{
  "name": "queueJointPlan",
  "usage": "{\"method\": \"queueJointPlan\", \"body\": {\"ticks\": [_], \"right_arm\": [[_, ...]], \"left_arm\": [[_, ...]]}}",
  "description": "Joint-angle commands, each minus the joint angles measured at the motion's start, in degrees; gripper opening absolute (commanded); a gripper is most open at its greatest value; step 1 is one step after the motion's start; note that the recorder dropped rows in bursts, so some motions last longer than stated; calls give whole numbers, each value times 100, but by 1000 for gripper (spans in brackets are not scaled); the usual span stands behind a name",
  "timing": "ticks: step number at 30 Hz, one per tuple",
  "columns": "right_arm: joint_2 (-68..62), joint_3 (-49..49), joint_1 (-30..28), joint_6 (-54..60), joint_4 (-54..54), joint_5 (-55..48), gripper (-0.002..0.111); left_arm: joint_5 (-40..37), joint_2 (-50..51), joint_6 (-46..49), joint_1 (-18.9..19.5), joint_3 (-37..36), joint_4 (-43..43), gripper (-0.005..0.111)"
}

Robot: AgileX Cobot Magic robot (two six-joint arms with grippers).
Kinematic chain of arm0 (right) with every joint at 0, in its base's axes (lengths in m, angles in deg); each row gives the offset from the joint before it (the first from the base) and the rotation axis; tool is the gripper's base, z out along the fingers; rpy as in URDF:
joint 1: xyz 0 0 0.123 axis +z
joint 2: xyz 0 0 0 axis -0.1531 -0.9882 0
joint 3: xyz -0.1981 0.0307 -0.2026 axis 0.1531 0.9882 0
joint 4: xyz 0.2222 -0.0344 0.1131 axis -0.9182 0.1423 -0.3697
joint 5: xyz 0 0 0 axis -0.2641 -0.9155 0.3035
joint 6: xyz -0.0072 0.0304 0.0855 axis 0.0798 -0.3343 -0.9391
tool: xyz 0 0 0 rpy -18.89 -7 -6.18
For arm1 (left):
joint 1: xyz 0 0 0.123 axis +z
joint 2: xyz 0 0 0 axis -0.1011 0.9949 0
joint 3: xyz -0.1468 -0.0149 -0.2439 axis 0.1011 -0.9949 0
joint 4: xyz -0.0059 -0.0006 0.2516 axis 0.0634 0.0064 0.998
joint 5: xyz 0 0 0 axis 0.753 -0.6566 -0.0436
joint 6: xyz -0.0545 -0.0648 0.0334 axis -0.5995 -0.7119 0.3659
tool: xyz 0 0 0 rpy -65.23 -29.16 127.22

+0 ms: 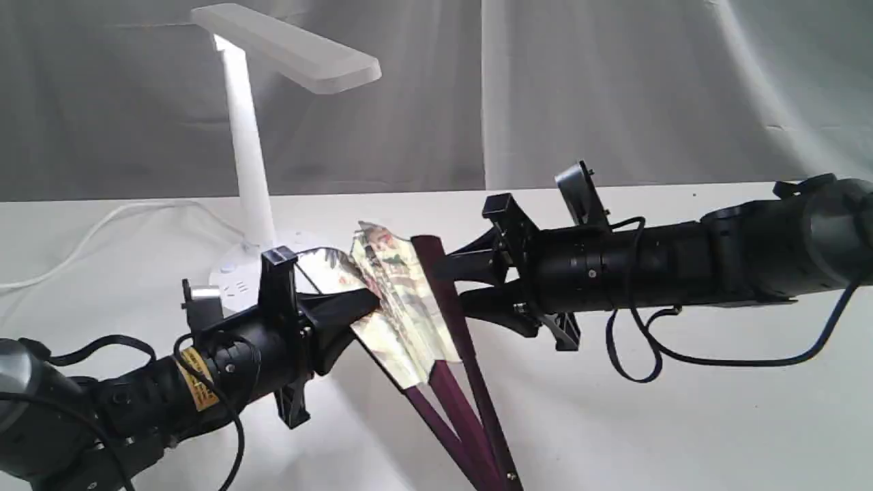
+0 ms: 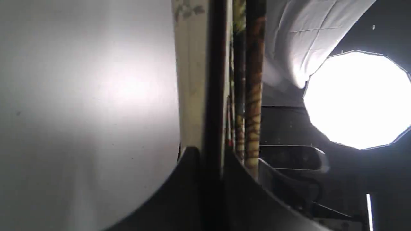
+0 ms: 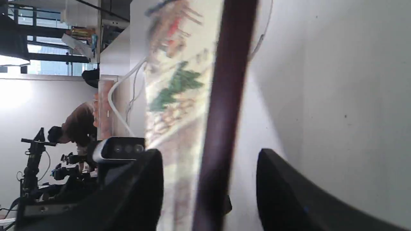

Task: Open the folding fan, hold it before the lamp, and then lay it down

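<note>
The folding fan [image 1: 402, 307] stands partly spread above the white table, pivot end low toward the front, its cream painted leaf still bunched in pleats. My left gripper [image 1: 365, 307] is shut on the fan's left guard and outer folds; the left wrist view shows the dark guard [image 2: 215, 80] clamped between the fingers [image 2: 189, 166]. My right gripper [image 1: 453, 283] is open, its jaws straddling the maroon right guard [image 3: 228, 80] with gaps on both sides. The lamp [image 1: 245, 157] stands behind the fan at the back left, its flat head overhanging.
The lamp's round base [image 1: 235, 276] sits just behind my left wrist, and its white cord [image 1: 82, 245] trails off to the left. A grey-white cloth backdrop [image 1: 614, 88] closes the far side. A bright studio light [image 2: 356, 99] shows beyond the fan.
</note>
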Motion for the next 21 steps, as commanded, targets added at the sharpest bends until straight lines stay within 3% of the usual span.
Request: {"method": "queueJointPlan", "body": {"ticks": [1, 15, 21], "right_arm": [[-10, -5, -54, 26, -164, -170, 46], [-23, -36, 105, 143, -164, -212, 46], [-23, -36, 173, 143, -164, -217, 37]], "left_arm": [[117, -240, 66, 5, -13, -22, 0], [117, -238, 62, 5, -13, 446, 0], [117, -238, 26, 5, -13, 543, 0]]}}
